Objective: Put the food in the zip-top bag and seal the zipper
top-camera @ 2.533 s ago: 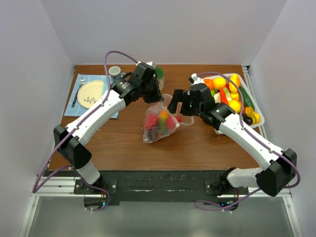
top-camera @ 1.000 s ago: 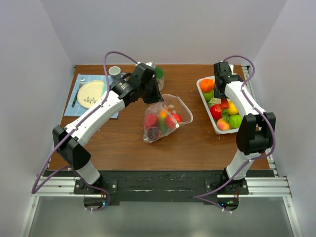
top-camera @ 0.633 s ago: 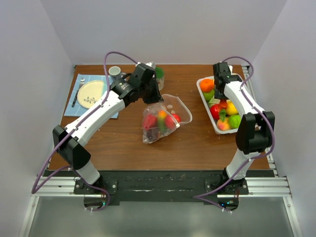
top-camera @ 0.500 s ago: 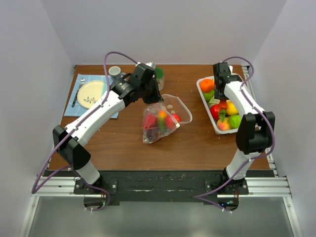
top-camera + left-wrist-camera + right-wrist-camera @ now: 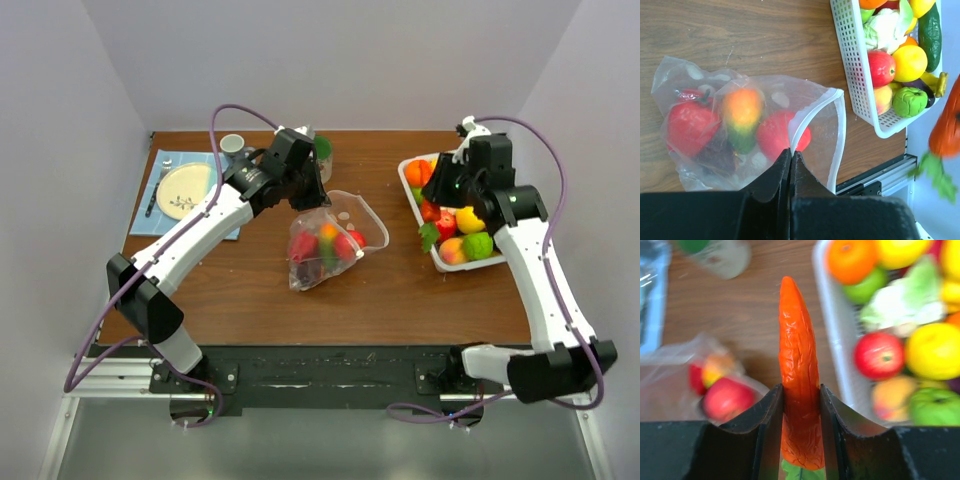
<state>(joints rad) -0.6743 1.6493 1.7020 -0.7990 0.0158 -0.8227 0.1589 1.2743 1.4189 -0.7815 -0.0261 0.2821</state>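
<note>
Top external camera: fixed high behind the arm bases, facing down and forward. It is distant and covers the whole table [image 5: 400,290], with the bases at 6 o'clock.

Left wrist camera: close, looking down past the left gripper [image 5: 791,152] onto the zip-top bag [image 5: 740,120]. The white slatted basket [image 5: 855,75] lies at 1 o'clock.

Right wrist camera: close, looking down along the right gripper [image 5: 801,387] and its toy carrot [image 5: 799,340]. The basket lies at 2 o'clock, the bag at 8 o'clock.

All three views share bag and basket.

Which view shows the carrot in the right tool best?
Right wrist: the carrot fills the centre, clamped in the right tool. Left wrist catches it cropped at the frame edge; top view mostly hides it.
</note>
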